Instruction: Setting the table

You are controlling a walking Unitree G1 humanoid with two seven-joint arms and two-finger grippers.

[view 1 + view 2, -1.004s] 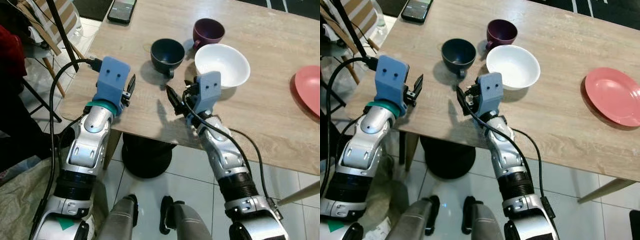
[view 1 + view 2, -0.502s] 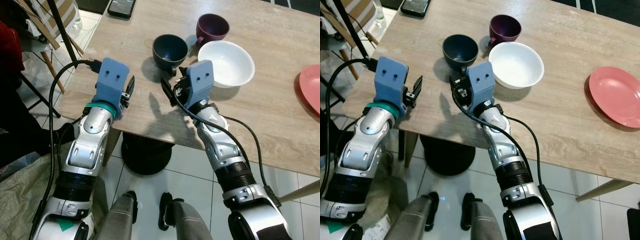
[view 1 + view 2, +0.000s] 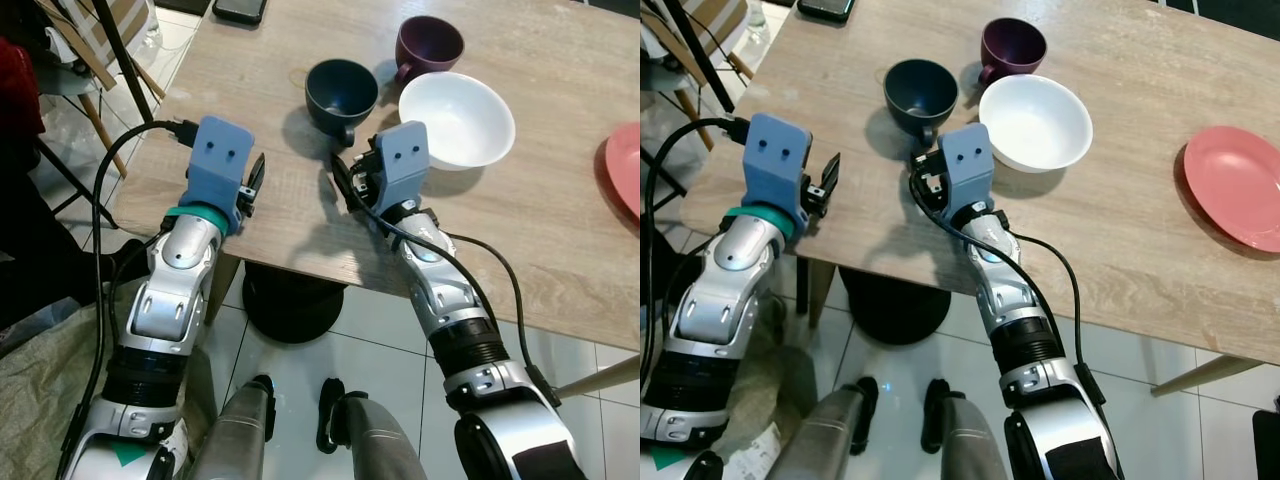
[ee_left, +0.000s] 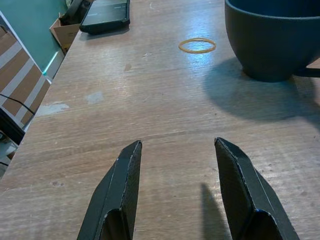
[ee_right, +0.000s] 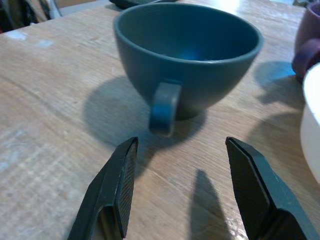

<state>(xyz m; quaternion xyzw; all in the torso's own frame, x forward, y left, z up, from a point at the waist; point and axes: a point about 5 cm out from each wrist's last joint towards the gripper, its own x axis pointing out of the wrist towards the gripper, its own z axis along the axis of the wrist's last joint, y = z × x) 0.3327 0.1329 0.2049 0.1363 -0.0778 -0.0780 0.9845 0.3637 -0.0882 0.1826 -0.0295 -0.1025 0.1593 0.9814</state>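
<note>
- Left tool (image 4: 175, 192) hovers low over the wooden desk (image 3: 560, 230) near its left edge, its 2 black fingers spread wide with nothing between them
- A phone (image 4: 106, 15) lies at the far corner, a rubber band (image 4: 197, 45) beside the dark blue cup (image 3: 342, 90)
- Right tool (image 5: 187, 187), fingers wide apart and empty, points at the cup's handle (image 5: 164, 107), close but not touching
- Purple cup (image 3: 428, 45) stands behind the white bowl (image 3: 457, 119); pink plate (image 3: 1236, 186) sits far right

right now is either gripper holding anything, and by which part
Nothing is held. The right gripper is open, facing the dark blue cup's handle; the left gripper is open over the table.
</note>
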